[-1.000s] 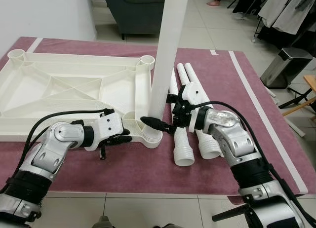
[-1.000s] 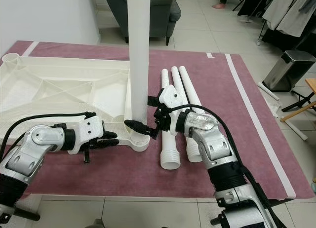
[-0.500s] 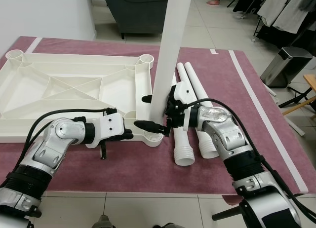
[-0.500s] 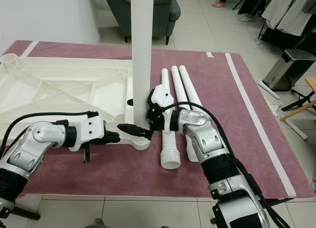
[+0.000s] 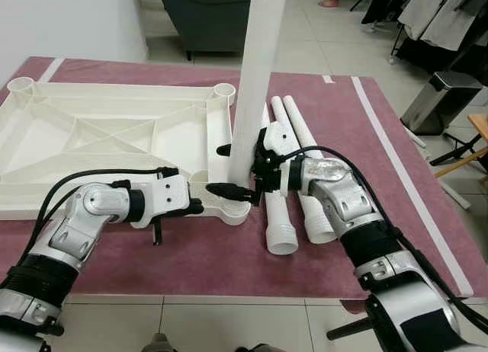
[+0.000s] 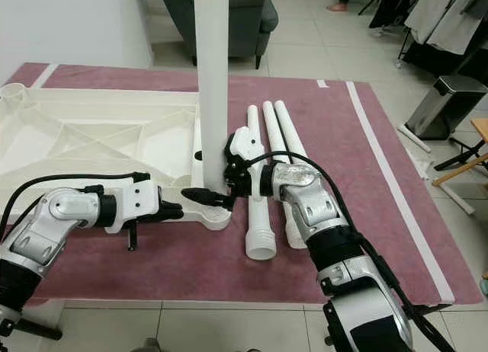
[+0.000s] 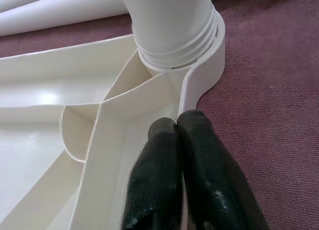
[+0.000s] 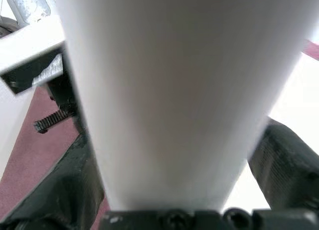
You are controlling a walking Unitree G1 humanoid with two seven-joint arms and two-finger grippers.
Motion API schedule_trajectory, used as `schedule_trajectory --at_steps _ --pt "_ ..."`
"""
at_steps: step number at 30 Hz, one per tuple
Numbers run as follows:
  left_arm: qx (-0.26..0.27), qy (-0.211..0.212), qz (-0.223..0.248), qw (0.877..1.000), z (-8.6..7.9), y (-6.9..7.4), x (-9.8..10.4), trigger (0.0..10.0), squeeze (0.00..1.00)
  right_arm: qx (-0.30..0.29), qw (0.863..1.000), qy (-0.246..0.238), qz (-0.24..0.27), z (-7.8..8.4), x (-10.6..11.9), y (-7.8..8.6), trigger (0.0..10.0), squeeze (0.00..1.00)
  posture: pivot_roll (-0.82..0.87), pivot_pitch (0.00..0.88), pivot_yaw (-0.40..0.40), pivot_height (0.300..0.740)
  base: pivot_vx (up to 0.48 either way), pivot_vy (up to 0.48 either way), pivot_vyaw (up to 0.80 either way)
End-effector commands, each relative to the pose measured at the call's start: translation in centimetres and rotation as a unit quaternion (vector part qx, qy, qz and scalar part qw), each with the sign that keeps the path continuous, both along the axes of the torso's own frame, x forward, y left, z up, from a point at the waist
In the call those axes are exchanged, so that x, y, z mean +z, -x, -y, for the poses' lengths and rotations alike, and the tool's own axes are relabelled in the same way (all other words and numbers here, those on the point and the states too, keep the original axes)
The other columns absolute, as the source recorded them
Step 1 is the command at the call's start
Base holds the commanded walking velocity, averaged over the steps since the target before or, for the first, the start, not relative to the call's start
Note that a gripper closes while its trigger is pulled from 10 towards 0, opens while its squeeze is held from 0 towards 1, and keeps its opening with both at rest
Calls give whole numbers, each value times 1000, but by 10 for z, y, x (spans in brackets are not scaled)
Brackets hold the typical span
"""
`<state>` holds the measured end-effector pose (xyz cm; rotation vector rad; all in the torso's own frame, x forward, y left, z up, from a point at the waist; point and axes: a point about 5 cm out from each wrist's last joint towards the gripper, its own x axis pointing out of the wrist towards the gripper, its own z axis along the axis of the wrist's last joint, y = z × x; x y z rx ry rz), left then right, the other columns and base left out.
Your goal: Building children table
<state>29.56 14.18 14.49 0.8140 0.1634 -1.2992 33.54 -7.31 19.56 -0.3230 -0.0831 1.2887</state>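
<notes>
Since a second earlier, your right gripper [image 5: 226,169] had closed around the upright leg [image 5: 254,78], its long axis vertical at frame centre in the tabletop [image 5: 99,139] corner socket. Your left gripper [image 7: 182,140], fingers pressed together, pinched the tabletop's rim. Three spare legs [image 5: 301,161] lay alongside. No writing was legible.
</notes>
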Motion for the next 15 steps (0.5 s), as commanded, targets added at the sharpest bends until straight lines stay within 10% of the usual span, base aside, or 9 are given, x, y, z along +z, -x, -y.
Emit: schedule_trajectory --at_steps 1,2,4,7,8,10,11,13,15 --pt "-20 -44 -63 997 4 11 -31 10000 761 16 1000 11 5 -9 0 1 10000 0 119 109 -45 740 0 0 0" --pt "-17 -38 -61 997 4 10 -30 10000 1000 16 1000 9 6 -10 1 0 10000 0 121 109 -46 740 0 0 0" --pt "-13 -32 -55 998 5 9 -28 10000 1000 17 1000 8 7 -10 1 0 10000 0 122 108 -46 740 0 0 0" --pt "-5 -21 -52 998 5 7 -24 10000 675 17 1000 7 7 -11 0 0 10000 0 123 107 -45 740 0 0 0" --pt "-3 -16 -52 999 5 6 -23 10000 0 17 1000 6 7 -11 0 0 10000 0 123 105 -44 740 0 0 0" --pt "-2 -13 -52 999 5 5 -22 10000 0 18 1000 6 7 -11 -1 0 10000 0 123 105 -44 740 0 0 0" --pt "-2 -8 -55 998 5 5 -21 6549 0 18 1000 5 7 -11 -1 -1 10000 0 122 104 -43 740 0 0 0" --pt "-2 -5 -57 998 5 5 -21 6549 0 19 1000 5 8 -11 -1 -1 10000 0 122 104 -43 740 0 0 0" --pt "-3 -2 -57 998 6 5 -20 3961 0 20 1000 4 8 -11 -1 -1 10000 0 122 103 -43 740 0 0 0"
